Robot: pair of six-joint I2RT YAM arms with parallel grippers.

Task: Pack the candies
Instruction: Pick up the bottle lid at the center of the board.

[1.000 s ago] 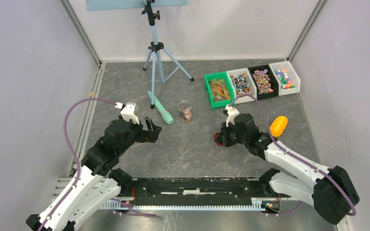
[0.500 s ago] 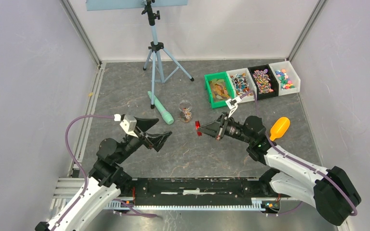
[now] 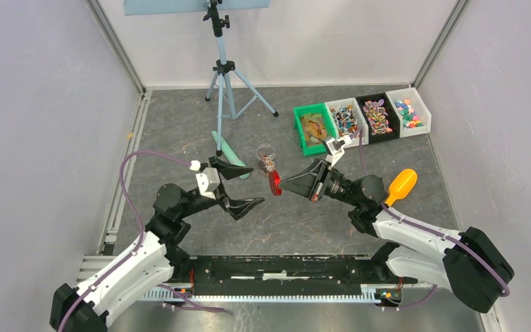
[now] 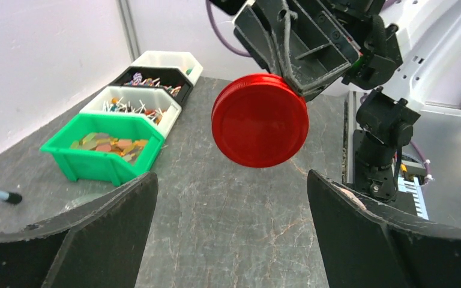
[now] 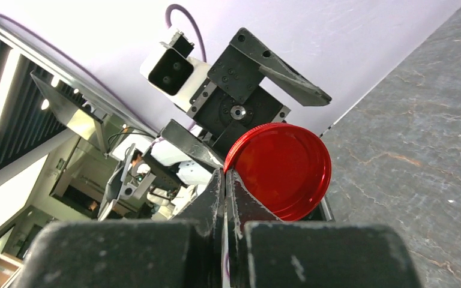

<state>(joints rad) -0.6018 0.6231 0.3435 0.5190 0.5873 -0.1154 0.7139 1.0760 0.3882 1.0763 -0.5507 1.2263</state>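
Above the middle of the surface (image 3: 276,228), my right pincer (image 3: 281,182) now holds the red lid (image 3: 275,182) on edge in the air, jaws clamped together on its rim. A second ago it was low on the surface, nearer my right side, closing on that lid. My left pincer (image 3: 256,185) has swung in from the left, jaws spread wide apart, and faces the lid's flat side without touching it.

I read this as the lid being brought in either for a handover or to close the small clear jar (image 3: 267,160), which stands just behind the lid with a few candies (image 3: 267,163) inside. The rest of the candies sit sorted in the bins (image 3: 359,117) at the back right. Whether the jar is full enough to cap I cannot tell.

Room is tight at the centre: both pincers and the jar are close together, and a teal tool (image 3: 222,146) lies just behind my left fingers. The orange scoop (image 3: 401,185) rests beside my right forearm. The tripod (image 3: 222,76) stands well back. The nearer part of the surface between my arms is open.
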